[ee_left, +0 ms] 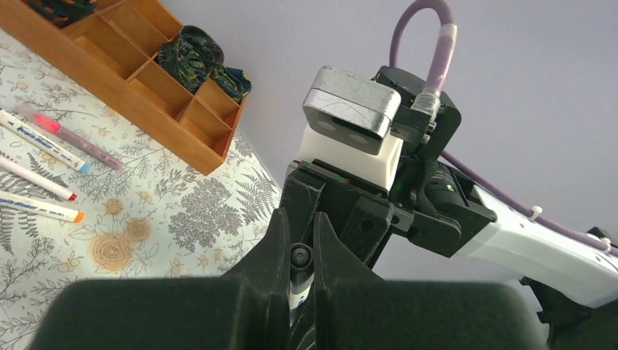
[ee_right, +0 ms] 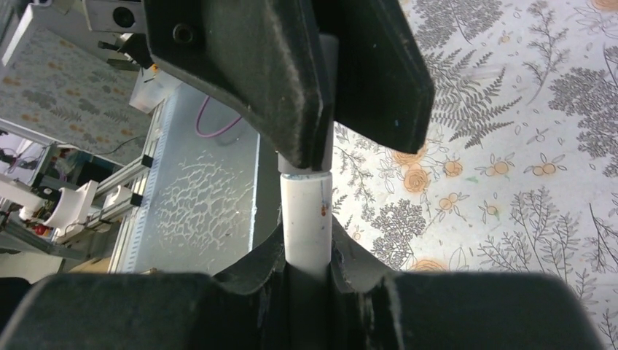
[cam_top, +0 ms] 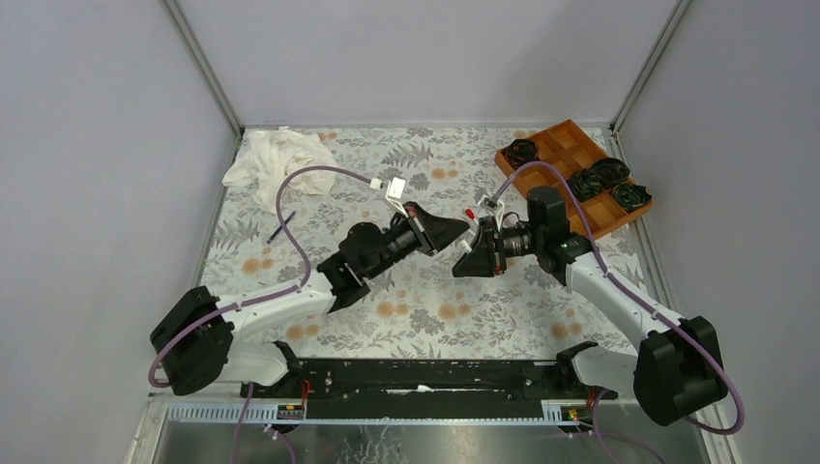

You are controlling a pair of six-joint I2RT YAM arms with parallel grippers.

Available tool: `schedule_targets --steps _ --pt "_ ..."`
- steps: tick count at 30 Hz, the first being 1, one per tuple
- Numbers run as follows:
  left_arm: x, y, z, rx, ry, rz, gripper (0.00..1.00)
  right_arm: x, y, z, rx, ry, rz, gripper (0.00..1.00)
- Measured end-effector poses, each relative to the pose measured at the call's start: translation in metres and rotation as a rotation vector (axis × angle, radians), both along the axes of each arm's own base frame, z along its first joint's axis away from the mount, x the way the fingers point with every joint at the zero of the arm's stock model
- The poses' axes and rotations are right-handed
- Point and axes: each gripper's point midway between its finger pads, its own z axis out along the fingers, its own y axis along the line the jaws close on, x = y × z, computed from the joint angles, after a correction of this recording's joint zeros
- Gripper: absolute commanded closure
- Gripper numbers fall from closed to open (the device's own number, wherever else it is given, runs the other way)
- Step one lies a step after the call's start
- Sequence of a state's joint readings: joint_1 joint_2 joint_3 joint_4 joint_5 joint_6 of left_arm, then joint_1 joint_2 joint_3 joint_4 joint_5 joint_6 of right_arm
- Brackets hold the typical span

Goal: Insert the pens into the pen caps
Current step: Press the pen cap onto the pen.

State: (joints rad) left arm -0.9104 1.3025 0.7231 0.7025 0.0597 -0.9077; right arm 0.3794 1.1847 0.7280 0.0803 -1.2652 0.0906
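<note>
White pen (ee_right: 306, 219); orange tray (cam_top: 571, 145) (black rosettes (cam_top: 585, 184)); grey-floral tablecloth (cam_top: 435, 290), orange blooms.

Wooden tray (cam_top: 569, 145), crumpled white cloth (cam_top: 276, 159), smooth white plastic pen (ee_right: 306, 219), matt black jaws

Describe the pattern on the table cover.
Grey ferns and leaves with orange flowers on white; the table cover shows best in the right wrist view.

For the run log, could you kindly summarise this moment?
left pincer: shut on white pen | right pincer: shut on same pen | other pens: on table
</note>
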Motion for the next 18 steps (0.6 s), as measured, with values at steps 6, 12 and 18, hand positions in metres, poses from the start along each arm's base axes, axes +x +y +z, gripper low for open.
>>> schedule_targets --steps 6,12,18 --pt "0.001 -0.001 -0.009 -0.007 0.040 0.040 1.00 0.001 -0.002 -0.008 -0.029 0.015 -0.021 1.00" --pt "0.000 -0.005 -0.014 -0.033 0.033 0.059 1.00 -0.002 -0.004 -0.009 -0.005 0.066 -0.017 1.00" --pt "-0.004 -0.010 -0.017 -0.025 0.029 0.040 1.00 -0.008 -0.009 -0.008 0.030 0.119 0.010 1.00"
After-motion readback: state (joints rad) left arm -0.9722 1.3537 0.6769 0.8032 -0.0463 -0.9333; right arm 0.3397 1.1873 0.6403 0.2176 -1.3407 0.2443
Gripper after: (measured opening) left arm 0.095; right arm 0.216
